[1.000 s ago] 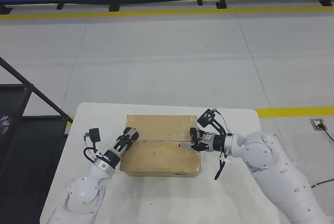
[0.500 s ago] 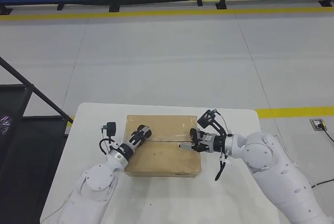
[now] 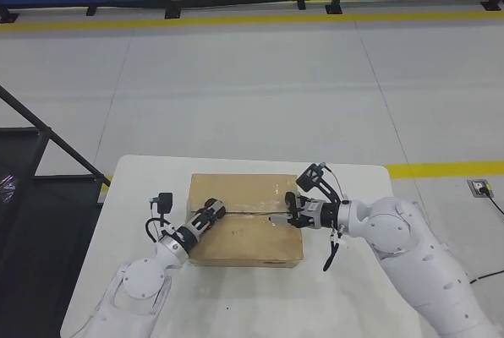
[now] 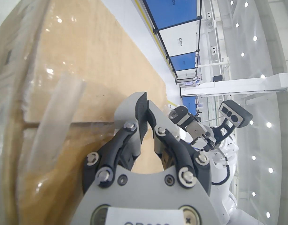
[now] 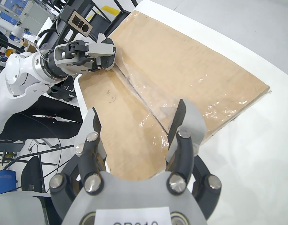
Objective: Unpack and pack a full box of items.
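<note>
Desk: the white desk [image 3: 353, 279] carries the cardboard box [image 3: 203, 253], which lies across the middle with its long side running left to right in front of the robot.
Near flap: the near flap [image 3: 252, 241] lies flat and closed, with both arms reaching in over its ends.
Seam: the seam [image 3: 248, 214] between the two top flaps runs along the box's long axis, from one claw to the other. It is covered by clear tape [image 5: 144, 94], wrinkled and glossy.
Left claw: the left claw [image 4: 145, 101] rests on the box top at the seam's left end, fingers drawn together. Whether they pinch any tape cannot be told. A loose strip [image 4: 59, 108] of pale tape stands off the box end just beside it.
Right claw: the right claw [image 5: 136, 115] hangs over the seam's right end, fingers spread wide, one over each flap. A crumpled bit of tape lies between them.
Far flap: the far flap [image 3: 239, 188] is also flat and taped down.
Key relation: the seam lies ahead of the right claw, aslant to the left one, and lengthwise between them, so any pull on the tape has to run along that line. Each arm is nearest its own end. The right one looks better placed, being spread over the lifted tape.
Stage: judged early, since the box is sealed and nothing is unpacked.
Risk: the tape may tear short, or the box may slide.
</note>
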